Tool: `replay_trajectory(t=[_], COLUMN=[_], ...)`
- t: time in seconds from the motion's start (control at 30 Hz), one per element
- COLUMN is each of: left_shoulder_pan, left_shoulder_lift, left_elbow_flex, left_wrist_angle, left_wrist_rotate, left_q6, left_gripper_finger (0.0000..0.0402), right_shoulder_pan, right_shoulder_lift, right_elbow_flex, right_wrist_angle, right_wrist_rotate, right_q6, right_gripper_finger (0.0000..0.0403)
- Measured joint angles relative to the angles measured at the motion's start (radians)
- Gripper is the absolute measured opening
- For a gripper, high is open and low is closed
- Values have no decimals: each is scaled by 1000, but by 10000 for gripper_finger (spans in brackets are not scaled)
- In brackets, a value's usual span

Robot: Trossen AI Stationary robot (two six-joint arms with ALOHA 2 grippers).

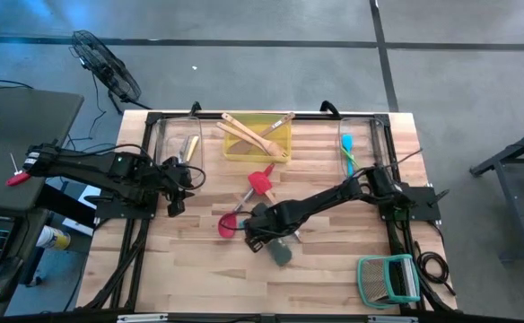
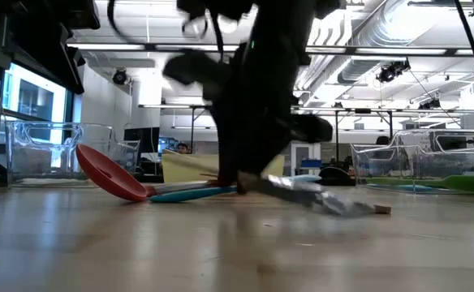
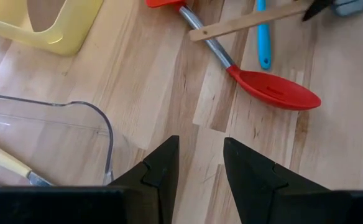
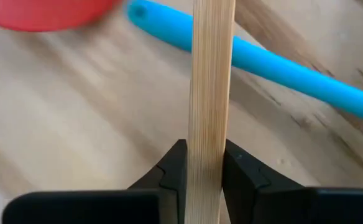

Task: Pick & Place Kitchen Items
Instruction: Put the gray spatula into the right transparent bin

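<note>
My right gripper [image 1: 255,235] reaches to the table's middle and is shut on a wooden utensil's handle [image 4: 209,74]. Beside it lie a red spoon [image 1: 228,224] and a blue-handled utensil [image 3: 263,37]; a red spatula [image 1: 262,179] lies farther back. The wooden handle [image 3: 250,22] crosses above the blue one. My left gripper [image 3: 201,155] is open above bare table by the left clear bin [image 1: 177,144], which holds a yellow-handled knife [image 1: 188,146]. Wooden utensils lie in the yellow tray [image 1: 284,152]. My right gripper pinches the wooden handle [image 4: 209,134] between its two fingers, coming down from above with the fingers [image 4: 172,165] on the handle's two flat sides. The handle runs straight out ahead, over the blue handle [image 4: 275,65]. Whether its far end rests on the table I cannot tell.
A second clear bin [image 1: 370,148] at the far right holds a blue and a green utensil. A teal-framed rack [image 1: 388,280] sits at the near right corner. Bare wood shows along the near edge and in front of the left gripper.
</note>
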Motion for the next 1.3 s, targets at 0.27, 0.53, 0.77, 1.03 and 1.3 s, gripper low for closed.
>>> replay_trajectory(t=[0.27, 0.53, 0.77, 1.03, 1.3], left_shoulder_pan=[0, 0, 0, 0, 0], left_shoulder_lift=[0, 0, 0, 0, 0], left_elbow_flex=[-18, -122, -122, -122, -122], left_wrist_angle=[16, 89, 154, 305, 569], left_wrist_rotate=[0, 4, 61, 77, 77], left_q6=[4, 4, 31, 137, 348], left_gripper_finger=[122, 122, 122, 122, 122], right_shoulder_pan=[22, 34, 51, 54, 50], right_shoulder_lift=[-65, -164, -263, -381, -493], right_elbow_flex=[1, 2, 2, 2, 2], right_wrist_angle=[106, 134, 132, 102, -120], right_wrist_rotate=[36, 130, 250, 367, 542], right_q6=[-17, -50, -121, -256, -314], right_gripper_finger=[59, 59, 59, 59, 59])
